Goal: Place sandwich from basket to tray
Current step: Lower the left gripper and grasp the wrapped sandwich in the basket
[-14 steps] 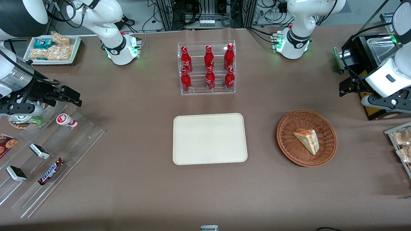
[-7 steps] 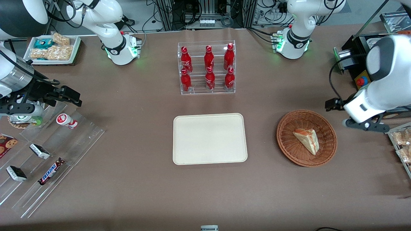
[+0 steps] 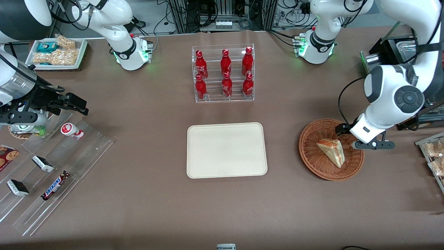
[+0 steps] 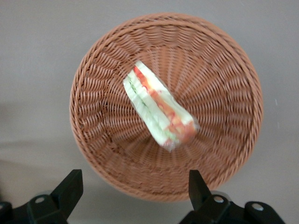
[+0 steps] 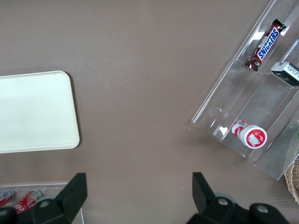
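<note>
The sandwich (image 3: 332, 151), a pale wedge with orange and green filling, lies in the round wicker basket (image 3: 312, 161) toward the working arm's end of the table. The cream tray (image 3: 227, 150) lies empty beside the basket, at the table's middle. My left gripper (image 3: 362, 139) hangs above the basket's rim on the side toward the working arm's end, open and empty. In the left wrist view the sandwich (image 4: 159, 112) lies across the middle of the basket (image 4: 224, 70), and the gripper (image 4: 133, 186) has its fingers spread wide over the basket's edge.
A clear rack of red bottles (image 3: 223, 73) stands farther from the camera than the tray. A stepped acrylic rack with snack bars (image 3: 52, 173) lies toward the parked arm's end. A snack tray (image 3: 433, 156) and a black box (image 3: 392, 59) stand near the working arm.
My left arm has swung in from the working arm's end of the table and now holds the gripper over the basket's rim. The sandwich, basket and tray have not moved.
</note>
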### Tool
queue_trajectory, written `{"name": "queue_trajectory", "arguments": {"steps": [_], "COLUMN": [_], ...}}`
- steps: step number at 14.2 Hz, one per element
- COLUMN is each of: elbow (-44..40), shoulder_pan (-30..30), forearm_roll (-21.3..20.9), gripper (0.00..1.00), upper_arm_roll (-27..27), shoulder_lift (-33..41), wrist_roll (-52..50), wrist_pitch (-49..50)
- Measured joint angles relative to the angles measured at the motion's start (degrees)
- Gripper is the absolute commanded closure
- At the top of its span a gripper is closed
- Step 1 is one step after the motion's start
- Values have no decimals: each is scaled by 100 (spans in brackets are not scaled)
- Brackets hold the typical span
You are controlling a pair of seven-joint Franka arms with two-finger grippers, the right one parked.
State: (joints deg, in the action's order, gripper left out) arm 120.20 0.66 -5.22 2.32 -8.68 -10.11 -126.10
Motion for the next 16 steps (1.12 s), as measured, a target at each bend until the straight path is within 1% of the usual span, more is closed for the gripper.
{"name": "queue_trajectory", "arguments": {"steps": [3, 6, 8, 11, 12, 13, 14, 15, 16], "elbow": [172, 187, 186, 184, 184, 184, 184, 183, 183], "shoulder_pan": [40, 102, 133, 134, 133, 133, 134, 133, 133], "forearm_roll": [-15, -24, -24, -19, -19, -20, -20, -20, -20], "gripper": [0, 0, 0, 0, 6, 40, 78, 90, 94], "upper_arm_roll": [14, 48, 50, 47, 46, 46, 46, 46, 46], "shoulder_lift": [-30, -245, -430, -657, -734, -813, -890, -944, -980], "wrist_roll": [-1863, -3656, -4273, -4501, -4507, -4507, -4506, -4506, -4506], "wrist_pitch": [-447, -1012, -1280, -1544, -1575, -1586, -1587, -1587, -1586]}}
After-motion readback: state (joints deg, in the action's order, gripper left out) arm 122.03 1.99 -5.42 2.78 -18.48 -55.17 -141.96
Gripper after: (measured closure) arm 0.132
